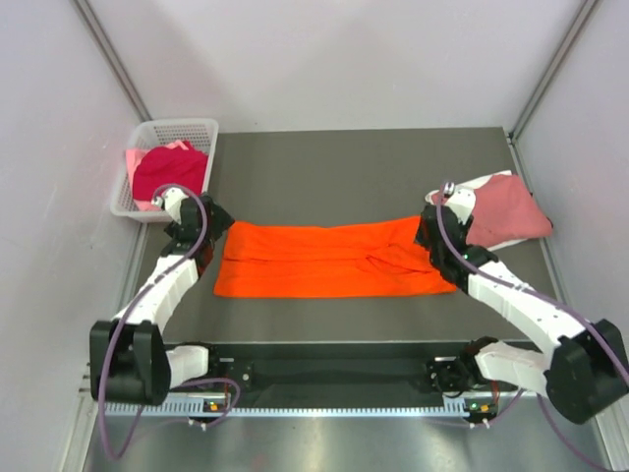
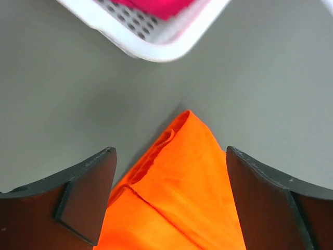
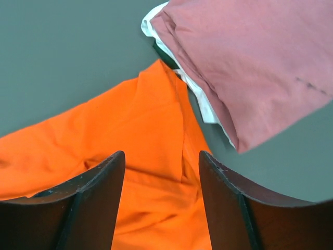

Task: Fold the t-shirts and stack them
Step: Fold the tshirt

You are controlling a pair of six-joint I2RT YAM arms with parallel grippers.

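Note:
A bright orange t-shirt (image 1: 329, 261) lies folded into a long flat strip across the middle of the table. My left gripper (image 1: 218, 228) hovers over its left end, open. In the left wrist view the shirt's corner (image 2: 182, 182) lies loose between the spread fingers (image 2: 169, 172). At the shirt's right end my right gripper (image 1: 429, 231) is open too, with orange cloth (image 3: 140, 130) lying below its fingers (image 3: 161, 172), ungripped. A folded dusty rose t-shirt (image 1: 506, 208) (image 3: 250, 67) rests on a white one (image 3: 203, 101) at the right.
A white lattice basket (image 1: 182, 123) (image 2: 156, 49) stands at the table's back left, holding a crimson shirt (image 1: 169, 169) and a pale pink one (image 1: 177, 147). The grey table (image 1: 344, 167) stretches behind the orange shirt. Light walls enclose the space.

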